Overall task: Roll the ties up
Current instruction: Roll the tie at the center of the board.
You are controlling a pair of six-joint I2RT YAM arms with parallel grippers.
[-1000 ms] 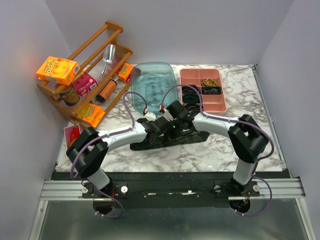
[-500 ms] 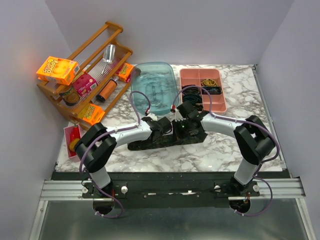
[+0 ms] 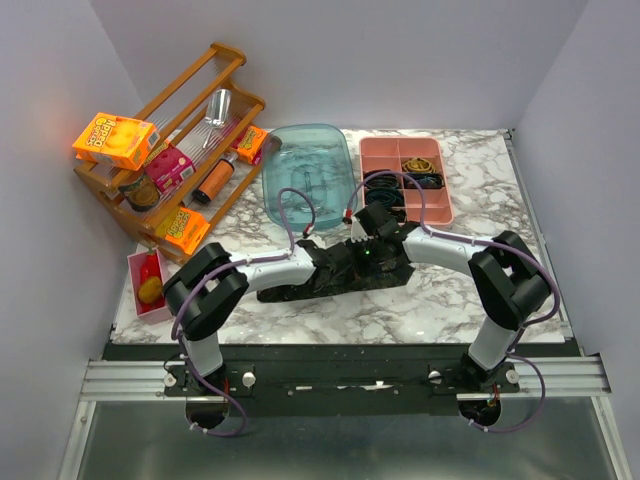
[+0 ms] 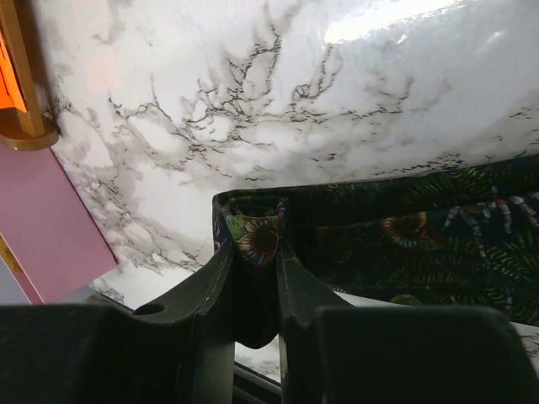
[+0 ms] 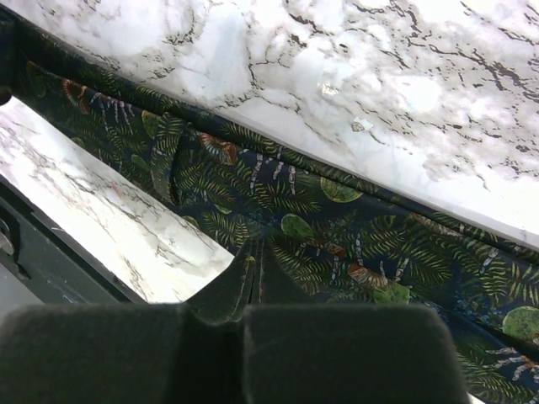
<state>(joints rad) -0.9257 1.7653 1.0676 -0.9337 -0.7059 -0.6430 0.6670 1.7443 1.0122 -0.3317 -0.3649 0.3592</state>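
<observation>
Dark tie [image 4: 404,244] edge (folded) pinched in left jaws.

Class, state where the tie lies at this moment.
In the top view the tie lies across the middle of the marble table, just nearer than the teal tray, gripped by the left fingers and right fingers.

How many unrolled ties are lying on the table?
1: a dark leaf-patterned fabric necktie lies flat across the near middle of the marble table. The pink compartment tray holds dark coils, perhaps rolled ties; unclear.
</observation>
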